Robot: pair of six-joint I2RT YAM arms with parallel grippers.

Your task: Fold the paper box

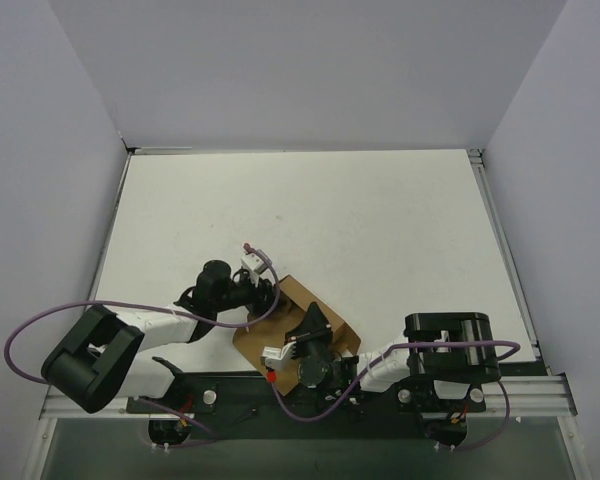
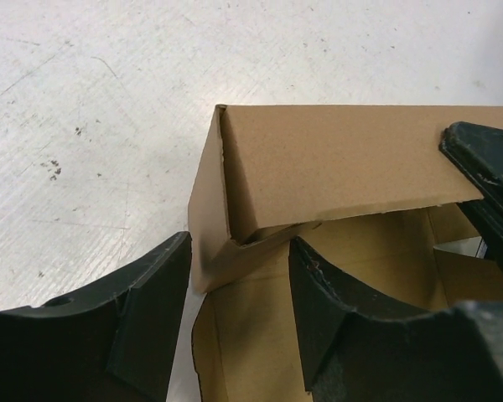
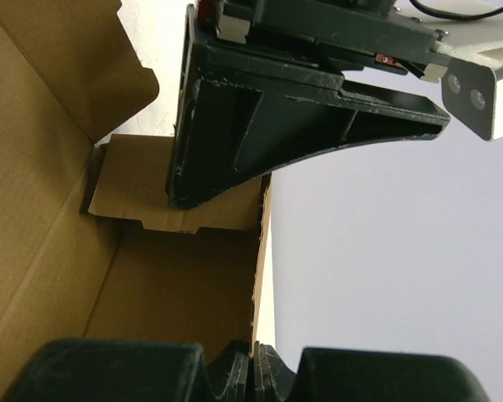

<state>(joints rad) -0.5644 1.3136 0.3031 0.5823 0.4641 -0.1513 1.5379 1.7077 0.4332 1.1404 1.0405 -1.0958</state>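
Note:
The paper box (image 1: pixel 302 293) is a brown cardboard piece, partly folded up, lying near the front edge of the table between the two arms. In the left wrist view its folded wall (image 2: pixel 335 159) stands up, with a flap tucked inside. My left gripper (image 2: pixel 239 251) is open and straddles the box's side wall, one finger (image 2: pixel 142 318) outside it and one finger (image 2: pixel 344 327) inside. My right gripper (image 3: pixel 256 358) is shut on the thin edge of a box wall (image 3: pixel 184 285). The left gripper's finger (image 3: pixel 260 126) shows in the right wrist view pressing on an inner flap.
The white table (image 1: pixel 310 210) extends behind the box, with grey walls on the left, the right and at the back. The arm bases and a metal rail (image 1: pixel 520 395) lie along the front edge. Purple cables (image 1: pixel 40 325) loop beside the left arm.

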